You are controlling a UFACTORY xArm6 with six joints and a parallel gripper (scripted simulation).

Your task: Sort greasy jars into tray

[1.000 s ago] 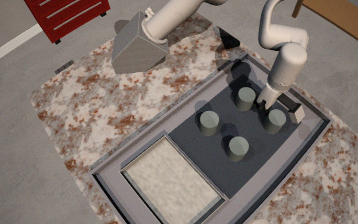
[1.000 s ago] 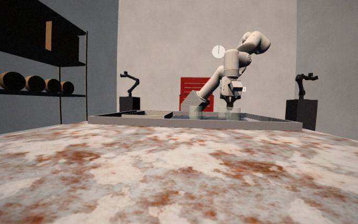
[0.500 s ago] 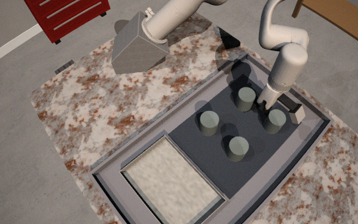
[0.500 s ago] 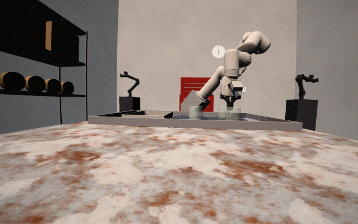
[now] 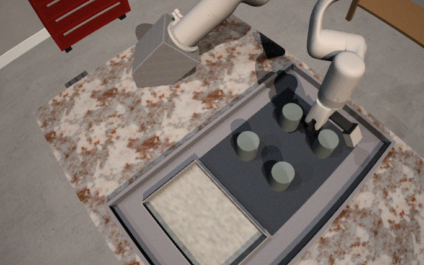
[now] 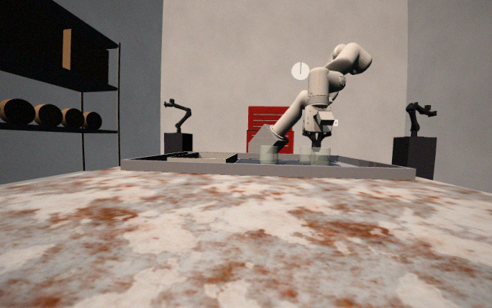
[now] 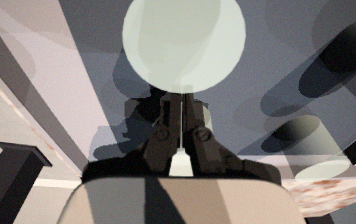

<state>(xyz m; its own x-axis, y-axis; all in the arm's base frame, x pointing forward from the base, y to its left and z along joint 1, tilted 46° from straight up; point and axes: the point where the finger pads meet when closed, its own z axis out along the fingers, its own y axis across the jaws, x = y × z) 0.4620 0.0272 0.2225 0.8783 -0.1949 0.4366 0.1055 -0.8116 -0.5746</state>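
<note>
Four pale green glass jars (image 5: 248, 145) (image 6: 268, 155) stand mouth down on the dark mat (image 5: 247, 187), well apart from one another. From where I'm standing, the cream-floored tray (image 5: 203, 215) (image 6: 203, 160) sits just beside the mat, no jar in it. Over the mat's far end from the tray, the jaws (image 5: 312, 124) (image 6: 316, 146) are closed on nothing, pointing down between two jars.

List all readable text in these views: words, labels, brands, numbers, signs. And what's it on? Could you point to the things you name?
No word, brand or number is readable.
White tag by the gripper (image 6: 316, 145): small dark mark, too small to read.
Round white disc on the back wall (image 6: 295, 70): a thin dark line, no legible text.
</note>
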